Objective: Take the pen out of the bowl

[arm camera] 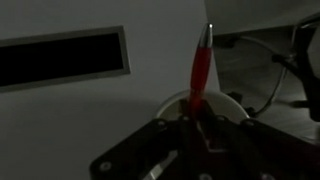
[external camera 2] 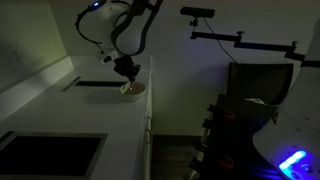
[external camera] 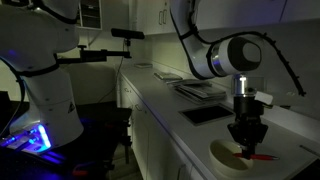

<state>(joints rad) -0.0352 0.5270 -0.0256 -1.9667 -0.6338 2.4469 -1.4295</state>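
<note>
The room is dim. The white bowl [external camera: 228,156] sits on the counter near its front edge, also seen in an exterior view [external camera 2: 131,90] and in the wrist view [arm camera: 228,103]. The red-orange pen [arm camera: 202,62] sticks out from between my fingers, over the bowl. In an exterior view its red body [external camera: 263,158] shows low over the bowl's rim. My gripper [arm camera: 196,108] is closed on the pen's near end. It hangs just above the bowl in both exterior views [external camera: 247,140] [external camera 2: 127,74].
A dark rectangular tray [external camera: 208,113] [arm camera: 60,58] lies on the counter beyond the bowl. Papers [external camera: 200,90] lie farther back. A dark sink recess [external camera 2: 50,155] is set in the counter. The counter edge [external camera 2: 148,120] runs beside the bowl.
</note>
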